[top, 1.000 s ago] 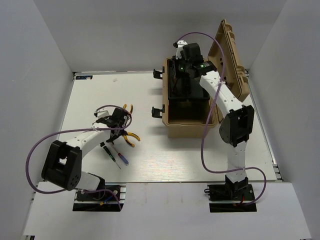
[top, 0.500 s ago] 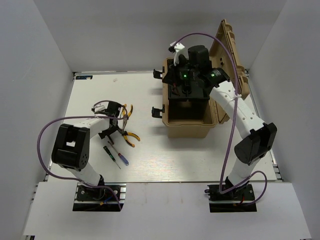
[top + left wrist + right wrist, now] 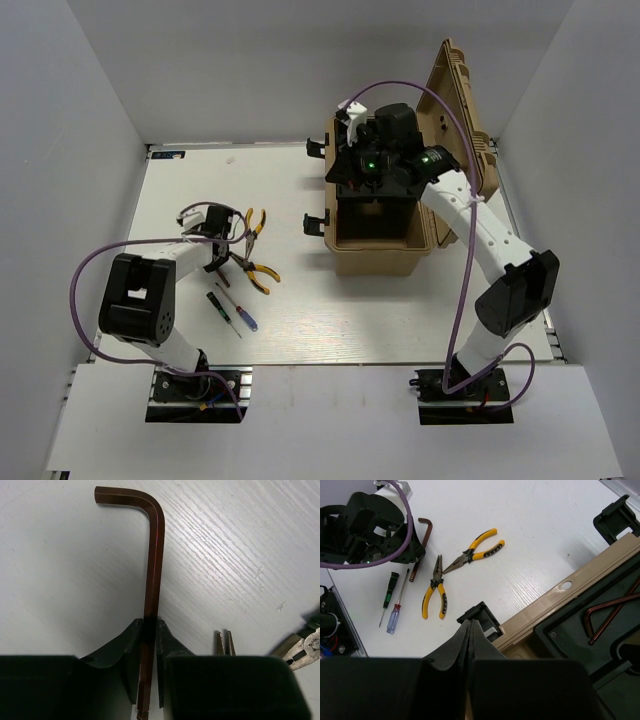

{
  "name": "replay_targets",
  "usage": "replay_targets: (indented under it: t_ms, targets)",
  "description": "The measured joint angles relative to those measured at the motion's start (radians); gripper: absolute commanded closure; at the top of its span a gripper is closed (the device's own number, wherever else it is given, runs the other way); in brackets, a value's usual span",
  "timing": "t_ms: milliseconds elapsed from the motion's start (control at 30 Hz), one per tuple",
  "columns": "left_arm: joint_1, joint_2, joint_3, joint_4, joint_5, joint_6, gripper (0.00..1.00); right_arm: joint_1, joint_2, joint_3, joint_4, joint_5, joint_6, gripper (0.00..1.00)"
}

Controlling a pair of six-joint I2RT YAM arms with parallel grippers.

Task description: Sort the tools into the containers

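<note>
A dark L-shaped hex key (image 3: 152,555) lies on the white table, its short leg pointing sideways at the end away from my left gripper (image 3: 149,625). That gripper is shut on its long shaft, a fingertip against each side. In the top view the left gripper (image 3: 224,243) is low at the table's left, beside two yellow-handled pliers (image 3: 256,222) (image 3: 258,272). A green-handled screwdriver (image 3: 390,592) and a blue-handled one (image 3: 396,615) lie nearer the front. My right gripper (image 3: 470,622) is shut and empty, hovering over the front left of the tan toolbox (image 3: 385,262).
The toolbox lid (image 3: 465,120) stands open to the right. A black tray (image 3: 615,645) inside holds more hex keys (image 3: 610,612). Black latches (image 3: 315,222) stick out from the box's left side. Plier tips (image 3: 224,642) lie close to the right of my left fingers.
My left gripper has come down and closed from wide open onto the hex key's shaft. The right arm has swung over the toolbox and its gripper stays shut.
</note>
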Motion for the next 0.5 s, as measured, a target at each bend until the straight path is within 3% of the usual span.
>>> replay_targets:
  t_ms: [100,233,333,467,500]
  targets:
    - [0.006,-0.012,-0.019,0.023,0.007,0.002,0.59,0.0,-0.026,-0.001,0.0,-0.006,0.0,1.0]
    - [0.021,-0.02,-0.032,0.05,0.021,-0.004,0.54,0.001,-0.056,-0.009,0.005,-0.01,0.0,1.0]
    - [0.023,-0.023,-0.038,0.061,0.022,-0.001,0.6,0.001,-0.068,-0.019,0.005,-0.012,0.0,1.0]
    - [0.032,-0.027,-0.047,0.073,0.025,0.002,0.78,0.001,-0.068,-0.021,0.006,-0.018,0.01,1.0]
    - [0.034,-0.029,-0.048,0.076,0.028,0.003,0.88,0.001,-0.069,-0.022,0.006,-0.019,0.012,1.0]
